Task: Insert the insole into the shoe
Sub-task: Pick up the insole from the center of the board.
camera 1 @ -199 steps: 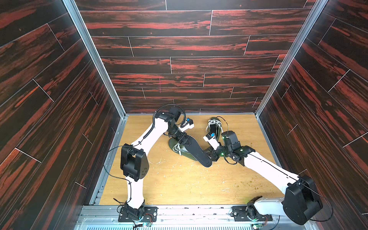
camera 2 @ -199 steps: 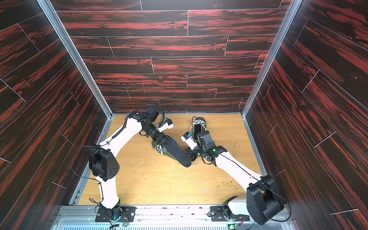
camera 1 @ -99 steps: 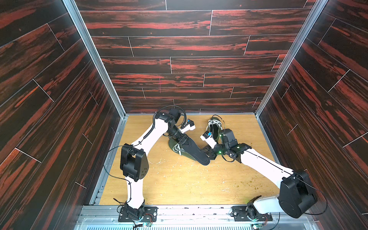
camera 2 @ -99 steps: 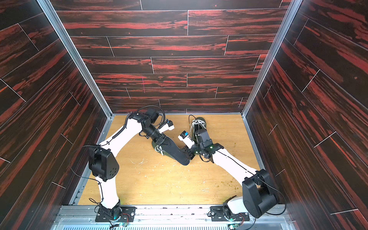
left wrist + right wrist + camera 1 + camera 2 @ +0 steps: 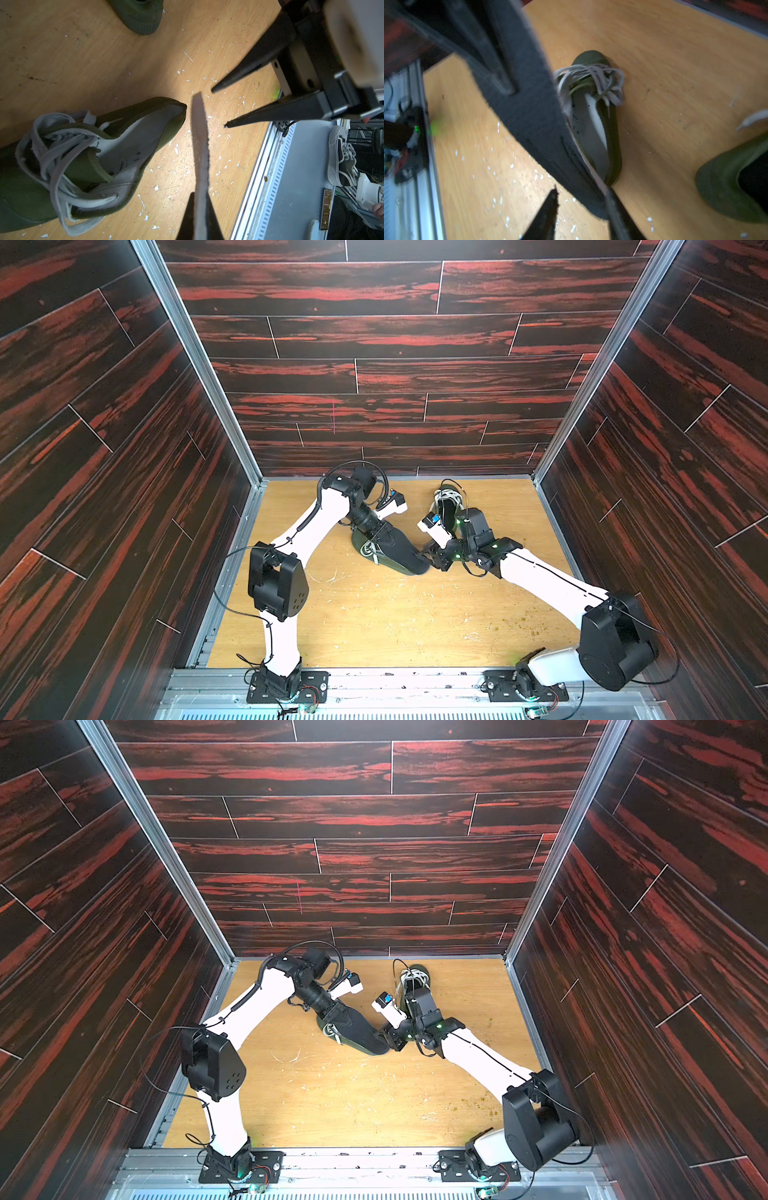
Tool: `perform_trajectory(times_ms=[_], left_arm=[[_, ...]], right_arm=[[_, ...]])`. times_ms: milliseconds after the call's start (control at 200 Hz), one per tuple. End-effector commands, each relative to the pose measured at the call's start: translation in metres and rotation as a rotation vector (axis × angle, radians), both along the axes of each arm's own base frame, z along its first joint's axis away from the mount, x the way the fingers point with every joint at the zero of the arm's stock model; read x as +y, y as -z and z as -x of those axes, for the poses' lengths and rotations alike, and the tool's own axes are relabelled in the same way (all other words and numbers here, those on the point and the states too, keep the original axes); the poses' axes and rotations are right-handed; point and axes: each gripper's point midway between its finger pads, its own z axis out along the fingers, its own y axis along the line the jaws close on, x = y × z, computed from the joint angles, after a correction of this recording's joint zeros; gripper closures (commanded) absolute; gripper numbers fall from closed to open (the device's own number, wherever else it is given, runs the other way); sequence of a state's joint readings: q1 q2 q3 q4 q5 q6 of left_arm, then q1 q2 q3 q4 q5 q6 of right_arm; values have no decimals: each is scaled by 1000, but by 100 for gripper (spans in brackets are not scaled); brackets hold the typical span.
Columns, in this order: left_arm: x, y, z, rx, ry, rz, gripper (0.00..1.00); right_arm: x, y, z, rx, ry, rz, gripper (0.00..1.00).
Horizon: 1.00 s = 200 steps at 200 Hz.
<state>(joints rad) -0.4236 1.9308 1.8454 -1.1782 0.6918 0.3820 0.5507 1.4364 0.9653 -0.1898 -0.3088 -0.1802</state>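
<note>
Insole (image 5: 200, 145): thin, dark, held edge-up over the worktop (image 5: 104, 62), just beside the shoe (image 5: 135, 141) heel
Left hand (image 5: 200, 197): clamped on one end
Right hand (image 5: 219, 108): parted about the free end, no grip
Handling: likely light, floppy foam; pinch near an end

shoe (image 5: 362, 545) mostly hidden under insole (image 5: 399, 549); second shoe (image 5: 446, 499) partly behind right arm (image 5: 540, 576).
</note>
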Motion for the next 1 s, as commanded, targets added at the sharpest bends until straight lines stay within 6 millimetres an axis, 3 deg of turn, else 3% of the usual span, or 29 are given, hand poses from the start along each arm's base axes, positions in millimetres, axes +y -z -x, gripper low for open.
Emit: perform_trajectory(times_ms=[0, 65, 195, 421, 797, 997], left_arm=[[2, -20, 8, 5, -47, 26, 100], [1, -21, 7, 13, -70, 28, 100], [2, -18, 2, 32, -118, 16, 100], [-2, -24, 7, 61, -130, 49, 100], [2, -29, 13, 40, -122, 40, 100], [4, -34, 22, 23, -80, 55, 100]], right_arm=[[3, -15, 0, -139, 13, -7, 29], [8, -15, 8, -225, 0, 12, 20], [19, -6, 17, -333, -12, 65, 16], [28, -11, -5, -568, 91, 141, 14], [50, -13, -19, -610, 47, 129, 13], [61, -19, -12, -575, -14, 84, 13]])
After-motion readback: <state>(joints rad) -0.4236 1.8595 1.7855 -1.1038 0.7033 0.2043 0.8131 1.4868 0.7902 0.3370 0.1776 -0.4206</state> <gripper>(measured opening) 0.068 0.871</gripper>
